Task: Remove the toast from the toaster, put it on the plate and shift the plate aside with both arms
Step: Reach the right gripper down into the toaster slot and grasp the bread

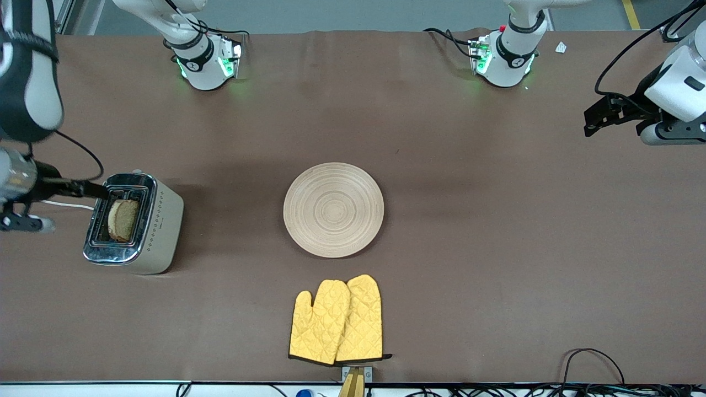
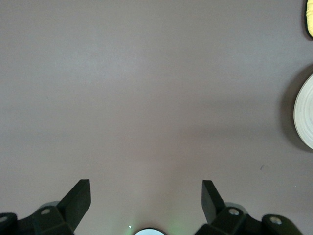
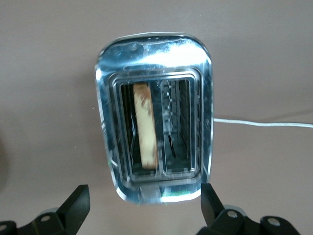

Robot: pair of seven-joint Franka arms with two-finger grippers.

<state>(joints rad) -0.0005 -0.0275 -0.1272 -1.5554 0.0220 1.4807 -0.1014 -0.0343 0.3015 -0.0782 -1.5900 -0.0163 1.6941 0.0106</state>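
Note:
The toast (image 1: pixel 122 219) stands upright in one slot of a shiny metal toaster (image 1: pixel 162 220) at the right arm's end of the table. In the right wrist view the toast (image 3: pixel 145 127) shows edge-on in the toaster (image 3: pixel 151 54). My right gripper (image 1: pixel 102 191) hovers open and empty over the toaster's end, its fingers apart in the right wrist view (image 3: pixel 144 190). The round pale wooden plate (image 1: pixel 333 209) lies empty at mid-table. My left gripper (image 1: pixel 591 122) is open and empty over bare table at the left arm's end; its wrist view (image 2: pixel 145 185) shows the plate's rim (image 2: pixel 305 117).
Two yellow quilted oven mitts (image 1: pixel 337 320) lie nearer the front camera than the plate; one corner shows in the left wrist view (image 2: pixel 309 19). The toaster's white cable (image 1: pixel 66 205) runs off toward the table's end and also shows in the right wrist view (image 3: pixel 264 122). Cables lie along the front edge (image 1: pixel 590 364).

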